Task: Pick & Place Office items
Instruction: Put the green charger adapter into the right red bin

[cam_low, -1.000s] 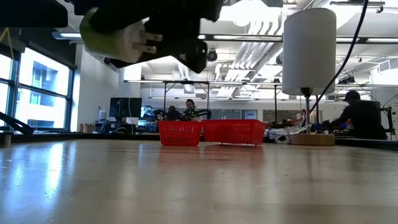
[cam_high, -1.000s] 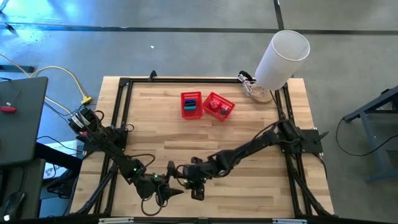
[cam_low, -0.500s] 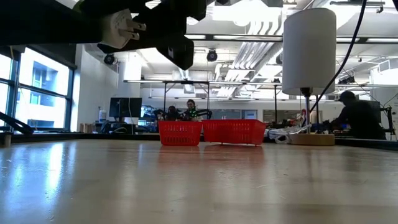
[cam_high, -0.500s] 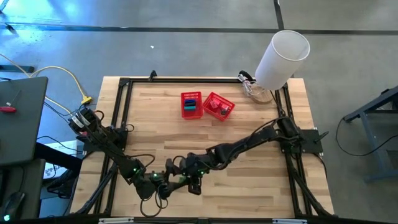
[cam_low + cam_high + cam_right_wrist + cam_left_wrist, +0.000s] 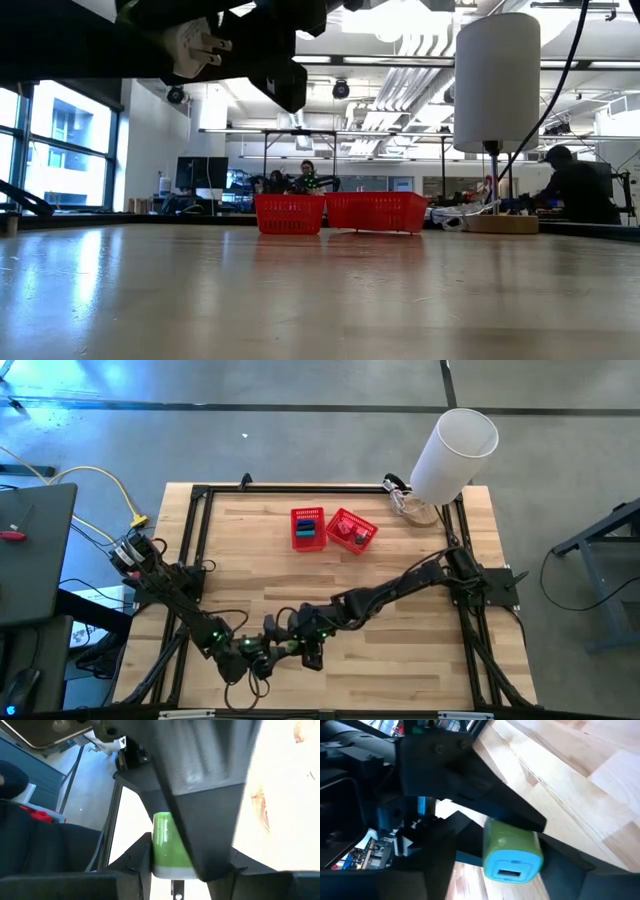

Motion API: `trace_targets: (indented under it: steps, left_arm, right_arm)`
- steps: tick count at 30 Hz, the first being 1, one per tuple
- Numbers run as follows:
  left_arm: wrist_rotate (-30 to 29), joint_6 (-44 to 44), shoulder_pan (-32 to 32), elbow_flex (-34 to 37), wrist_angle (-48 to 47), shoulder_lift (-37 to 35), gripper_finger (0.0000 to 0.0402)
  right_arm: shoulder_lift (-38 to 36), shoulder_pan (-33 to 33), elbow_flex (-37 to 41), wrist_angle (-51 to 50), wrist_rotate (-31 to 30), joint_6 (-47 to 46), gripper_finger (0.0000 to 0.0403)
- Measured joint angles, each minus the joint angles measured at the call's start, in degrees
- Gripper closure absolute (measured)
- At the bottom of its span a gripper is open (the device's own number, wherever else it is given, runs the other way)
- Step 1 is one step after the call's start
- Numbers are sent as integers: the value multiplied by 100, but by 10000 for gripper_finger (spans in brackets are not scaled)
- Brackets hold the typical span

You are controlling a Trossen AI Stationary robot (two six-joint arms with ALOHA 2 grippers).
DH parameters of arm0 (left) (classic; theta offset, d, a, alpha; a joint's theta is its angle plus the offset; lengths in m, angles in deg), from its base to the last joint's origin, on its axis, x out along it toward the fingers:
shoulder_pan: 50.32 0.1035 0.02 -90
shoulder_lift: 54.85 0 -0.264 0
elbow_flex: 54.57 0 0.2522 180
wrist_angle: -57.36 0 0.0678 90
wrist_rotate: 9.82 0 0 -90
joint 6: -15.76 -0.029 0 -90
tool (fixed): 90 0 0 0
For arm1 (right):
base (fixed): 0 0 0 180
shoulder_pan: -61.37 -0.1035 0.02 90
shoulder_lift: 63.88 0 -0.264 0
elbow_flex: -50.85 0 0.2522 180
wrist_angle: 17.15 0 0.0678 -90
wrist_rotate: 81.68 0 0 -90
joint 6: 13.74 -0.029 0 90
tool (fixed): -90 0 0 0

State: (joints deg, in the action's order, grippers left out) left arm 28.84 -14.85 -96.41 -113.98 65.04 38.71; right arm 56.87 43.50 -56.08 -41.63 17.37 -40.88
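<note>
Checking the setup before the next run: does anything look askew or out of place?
One thing: the right red basket sits rotated on the table, while the left red basket lies square to its edges. Otherwise, both grippers meet near the front edge around a green plug adapter, held off the table.

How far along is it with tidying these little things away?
Nearly done, it seems. Small items already lie in both red baskets. A green plug hangs where the left gripper and right gripper meet; which grips it is unclear. Only that plug seems left to place.
</note>
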Motion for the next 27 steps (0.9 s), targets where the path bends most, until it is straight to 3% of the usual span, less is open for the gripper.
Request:
trace_targets:
  steps: [9, 13, 22, 25, 27]
  left_arm:
    - [83, 77, -11, 0, -153, 0, 272]
    - [51, 325, -70, -1, -144, 0, 280]
    - [18, 894, -74, -7, -124, 0, 280]
    - [18, 1159, -102, -7, -21, 0, 280]
    - [18, 1543, -139, -7, 68, 0, 280]
  right_arm:
    - [0, 42, 0, 52, 77, -21, 283]
    - [0, 50, 0, 92, 286, -4, 277]
    - [-2, 35, 0, 20, 90, 626, 62]
    - [-2, 39, 0, -49, 104, 752, 17]
    - [-89, 35, 0, -330, -81, 743, 12]
